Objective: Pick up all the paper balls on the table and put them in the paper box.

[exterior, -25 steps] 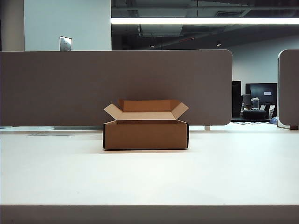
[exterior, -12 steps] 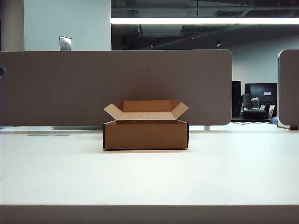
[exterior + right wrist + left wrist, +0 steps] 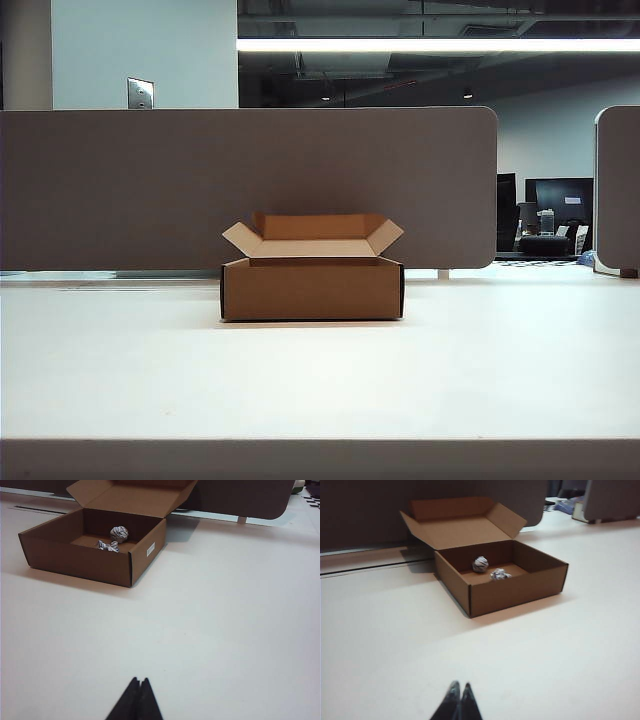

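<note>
While both arms hang back over the counter | left fingers closed, empty | right fingers closed, empty | paper box at 12 o'clock, flaps open | two paper balls inside; perhaps a third hidden.

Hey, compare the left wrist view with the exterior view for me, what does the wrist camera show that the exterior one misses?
Only the left wrist view shows the inside of the paper box, with two paper balls on its floor, and the left gripper shut, hanging over bare table short of the box. Only the exterior view shows the table's front edge, the box head-on with its front wall hiding the contents, the whole grey partition and the ceiling light; no arm appears there. Both show the open box on the table in front of the partition.
</note>
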Available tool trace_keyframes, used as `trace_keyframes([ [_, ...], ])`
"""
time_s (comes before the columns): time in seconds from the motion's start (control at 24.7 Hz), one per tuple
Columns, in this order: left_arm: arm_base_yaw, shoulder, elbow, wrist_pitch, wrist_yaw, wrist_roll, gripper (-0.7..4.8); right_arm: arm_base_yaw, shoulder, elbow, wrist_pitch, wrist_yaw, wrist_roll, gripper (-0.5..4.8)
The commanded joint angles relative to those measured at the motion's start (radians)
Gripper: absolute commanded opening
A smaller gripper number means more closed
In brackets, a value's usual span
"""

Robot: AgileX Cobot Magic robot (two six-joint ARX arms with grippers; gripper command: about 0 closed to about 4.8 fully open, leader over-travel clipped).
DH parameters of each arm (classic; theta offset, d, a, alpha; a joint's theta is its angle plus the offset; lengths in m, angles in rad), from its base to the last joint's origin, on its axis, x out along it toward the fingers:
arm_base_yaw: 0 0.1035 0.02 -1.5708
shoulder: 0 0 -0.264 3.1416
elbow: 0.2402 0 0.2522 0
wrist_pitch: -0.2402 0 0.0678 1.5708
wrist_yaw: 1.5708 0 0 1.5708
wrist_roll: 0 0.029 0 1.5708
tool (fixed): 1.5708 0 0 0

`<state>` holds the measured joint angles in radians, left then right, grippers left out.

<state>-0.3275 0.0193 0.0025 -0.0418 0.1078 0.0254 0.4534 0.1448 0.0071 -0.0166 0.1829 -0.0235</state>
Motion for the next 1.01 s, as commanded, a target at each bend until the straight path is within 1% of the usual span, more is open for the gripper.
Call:
trace_keyframes([
  [0.04,-0.001,-0.016,0.003,-0.027,0.013,-0.007,-0.04,0.001,0.001,-0.005,0.027,0.002,-0.003,-0.01],
  [0.16,-0.002,-0.016,0.004,-0.028,0.011,-0.008,-0.04,0.001,0.0,-0.005,0.052,0.002,-0.003,-0.01],
  [0.28,-0.002,-0.016,0.004,-0.031,-0.01,-0.008,-0.02,0.001,0.001,-0.005,0.05,0.002,-0.003,-0.01],
  [1.01,-0.002,-0.016,0.004,-0.041,-0.01,-0.007,-0.02,0.001,0.001,-0.005,0.05,0.001,-0.003,-0.01],
])
